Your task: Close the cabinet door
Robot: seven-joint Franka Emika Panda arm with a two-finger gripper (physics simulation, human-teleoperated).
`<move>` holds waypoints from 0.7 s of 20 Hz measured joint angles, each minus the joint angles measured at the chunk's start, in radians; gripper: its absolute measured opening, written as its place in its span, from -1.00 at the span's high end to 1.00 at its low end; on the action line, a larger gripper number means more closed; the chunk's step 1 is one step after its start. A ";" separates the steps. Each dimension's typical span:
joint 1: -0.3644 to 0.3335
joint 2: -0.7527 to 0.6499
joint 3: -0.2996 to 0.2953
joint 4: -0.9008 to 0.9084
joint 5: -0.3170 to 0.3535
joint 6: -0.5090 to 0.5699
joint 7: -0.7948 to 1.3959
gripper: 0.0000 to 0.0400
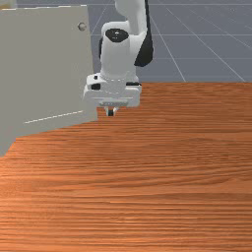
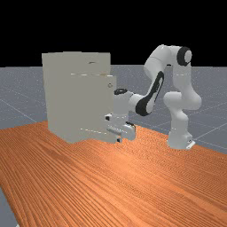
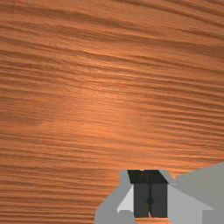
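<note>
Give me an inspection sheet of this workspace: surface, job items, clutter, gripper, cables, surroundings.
Surface: table of orange-brown wood, grain visible.
Job's things: cabinet standing at the far view's left; its door is open, with a round knob near the upper free corner.
Clutter: nothing seen.
Gripper: shut, nothing between the fingers, low beside the door's free edge; contact with the door cannot be told.
Cables: nothing seen.
Surroundings: grey floor with pale grid lines; black backdrop in the far view.
</note>
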 joint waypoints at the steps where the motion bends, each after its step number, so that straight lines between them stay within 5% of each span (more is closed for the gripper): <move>1: 0.004 0.001 -0.004 0.003 0.000 -0.005 0.041 0.98; 9: 0.014 0.022 -0.016 -0.032 0.001 0.016 0.093 1.00; 14: -0.041 0.006 -0.096 -0.078 -0.001 0.072 0.025 1.00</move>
